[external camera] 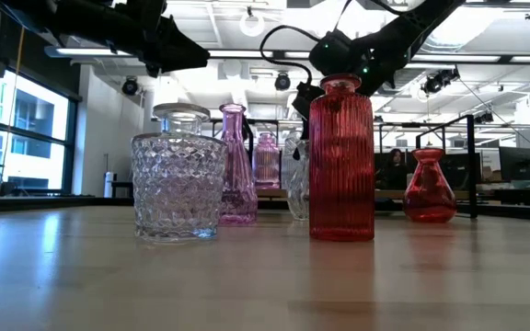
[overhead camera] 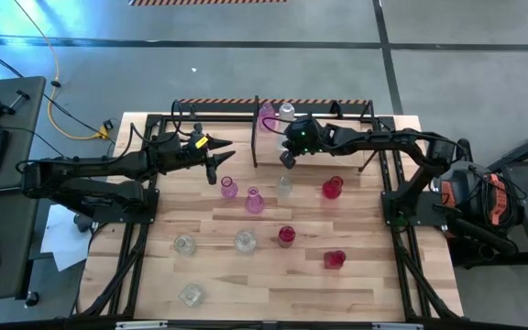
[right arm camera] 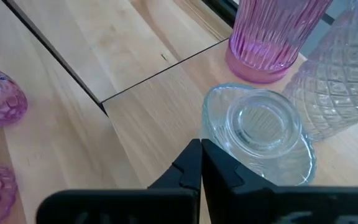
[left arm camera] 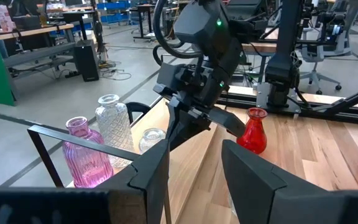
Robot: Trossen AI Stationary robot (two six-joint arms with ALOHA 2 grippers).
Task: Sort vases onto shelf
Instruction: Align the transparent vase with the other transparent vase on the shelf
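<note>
On the near part of the table (overhead camera: 273, 293) stand the unsorted pieces: 3 clear cut-glass vases (overhead camera: 191, 293), a red ribbed bottle (overhead camera: 335, 258) and a red vase (overhead camera: 287, 236), loosely spread, presumably waiting their turn. Farther in come 2 pink bulb vases (overhead camera: 254, 201), a small clear vase (overhead camera: 285, 186) and a red flask-shaped vase (overhead camera: 333, 188). Beyond those, the left gripper (overhead camera: 220, 166) hangs above the boards beside the pink pair, its fingers parted and empty (a waiting pose, I judge). The right gripper (right arm camera: 201, 163) hovers low at the front edge of the shelf (overhead camera: 257, 137), fingers pressed together with nothing between them, directly beside a clear round vase (right arm camera: 260, 134) seen from above. That vase appears set on the shelf's board, so the closed grip suggests a nudge or a finished placement; which, I cannot tell. At the far end, a pink ribbed vase (left arm camera: 87, 155) and a clear diamond-cut bottle (left arm camera: 114, 127) already stand on the shelf.
</note>
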